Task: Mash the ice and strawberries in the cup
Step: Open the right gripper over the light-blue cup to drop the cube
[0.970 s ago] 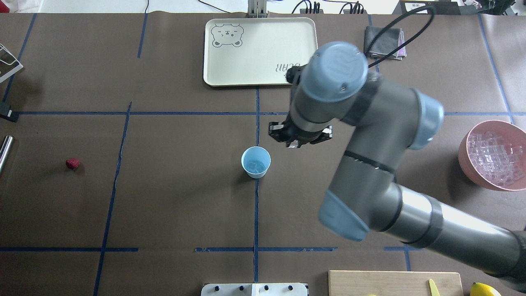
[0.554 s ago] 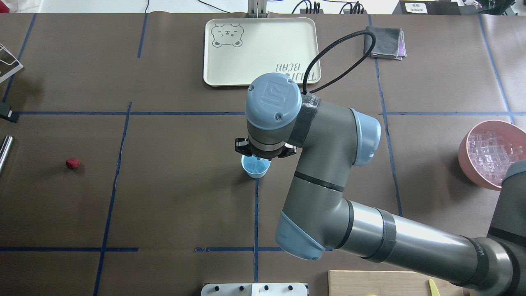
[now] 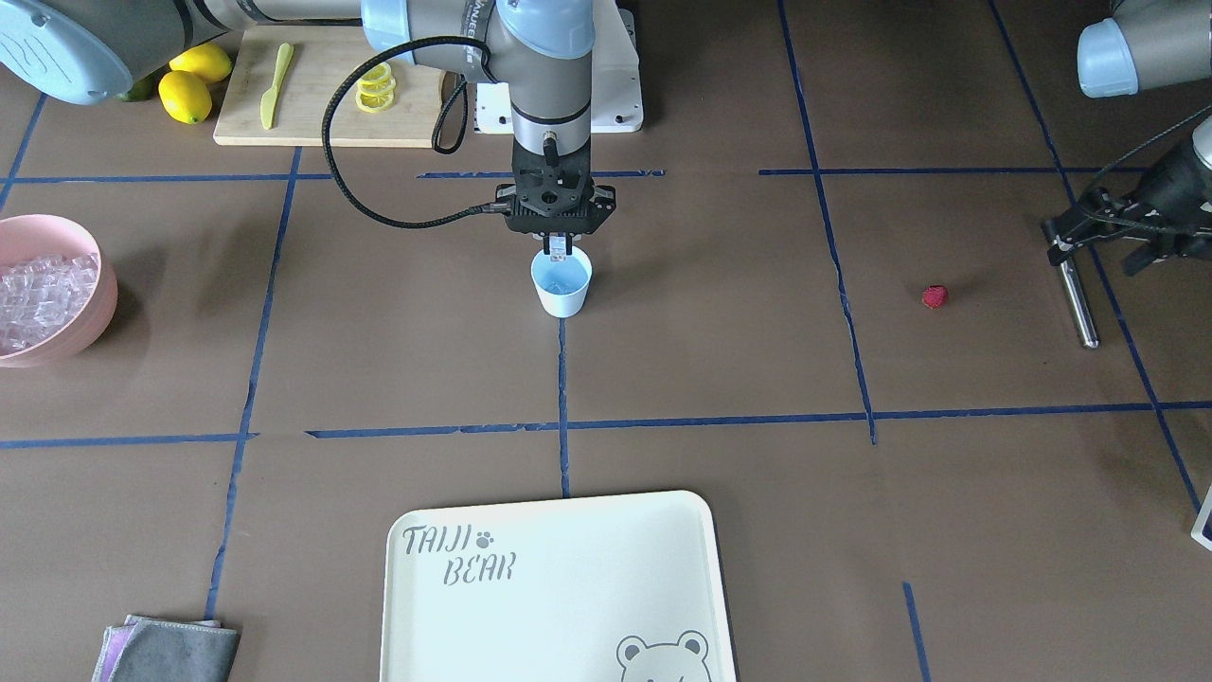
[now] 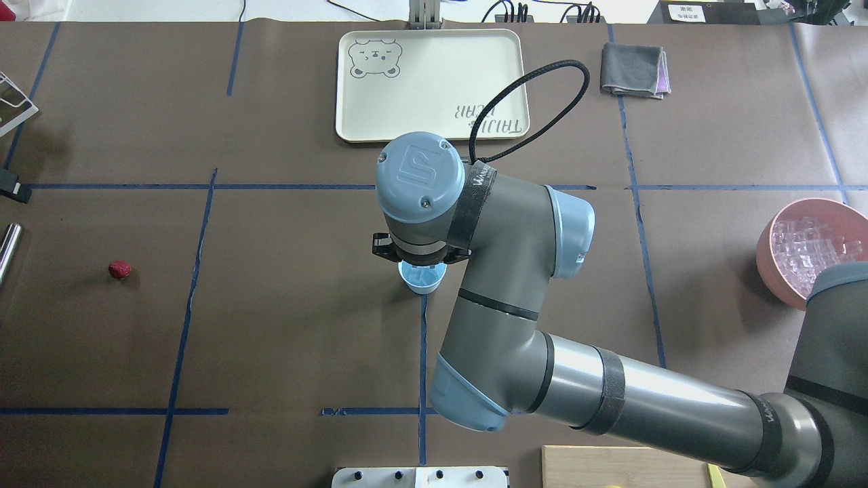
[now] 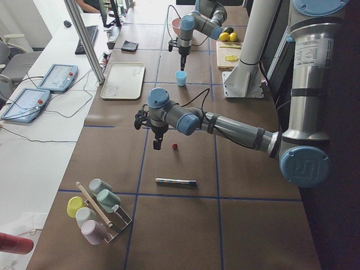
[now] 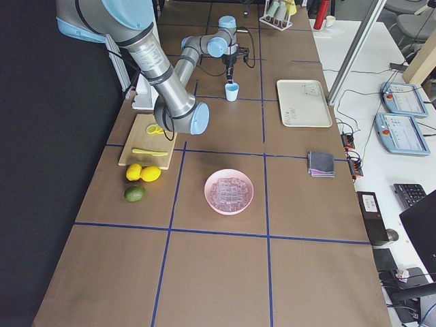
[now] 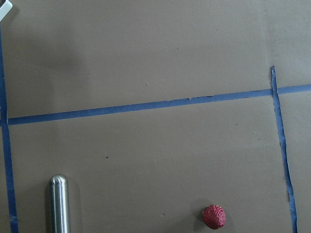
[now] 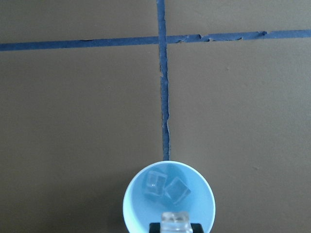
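Now right gripper (image 3: 560, 248), holding ice (image 8: 174, 221), moved over cup (image 3: 561, 301).

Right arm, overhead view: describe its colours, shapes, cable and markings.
The right arm is grey tubing with pale blue joint caps, one bearing a logo. Black bands ring its segments; a black braided cable loops to the wrist. The right gripper is black.

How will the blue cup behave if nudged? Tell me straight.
Probably light: the cup is small, holding only two ice cubes. Its narrow tapered base suggests it may tip or slide if the right claw bumps its rim. Walls look thin, so possibly squashable.
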